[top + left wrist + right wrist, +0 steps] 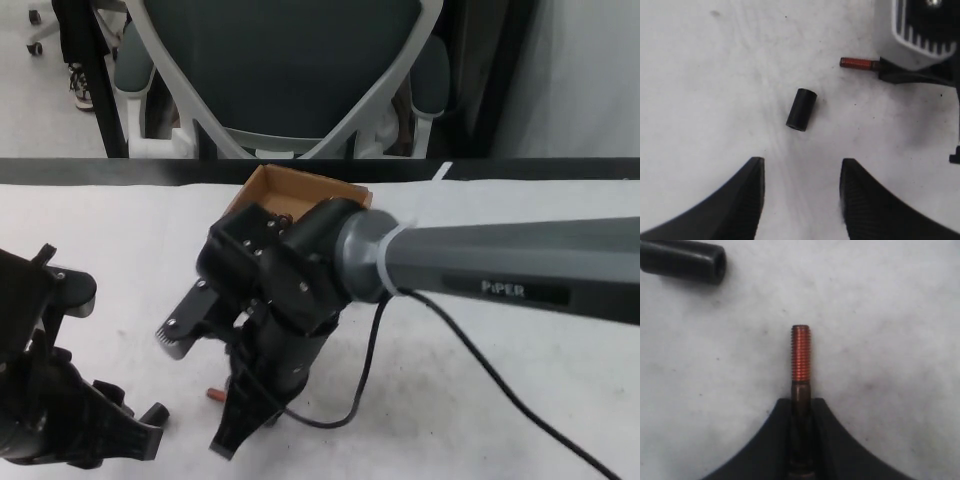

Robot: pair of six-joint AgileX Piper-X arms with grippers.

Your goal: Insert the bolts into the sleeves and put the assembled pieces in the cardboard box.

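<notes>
A white surface (520, 400) fills most of the high view, with a grey office chair (280, 60) standing beyond its far edge. The right arm (500, 265), thick and grey, comes in from the right side and bends down toward the middle of the surface; a black cable (480, 370) trails from it. The left arm (40, 400), black, sits low at the near left corner.

An open brown cardboard box (290, 190) stands at the far edge of the surface, partly hidden behind the right arm's wrist.

The right tool (801, 407) is closed on a bolt (801, 352), pinching it at the head end, so that the copper-red threaded end sticks out past the fingertips. Whether the bolt touches the surface cannot be told.

The left tool (802, 167) is open and holds nothing, its two dark fingers spread above the surface.

A short black sleeve (802, 109) lies on its side on the surface, just beyond the left tool's fingertips, touched by neither. The bolt's threaded tip is near the sleeve, with a clear gap between them.
</notes>
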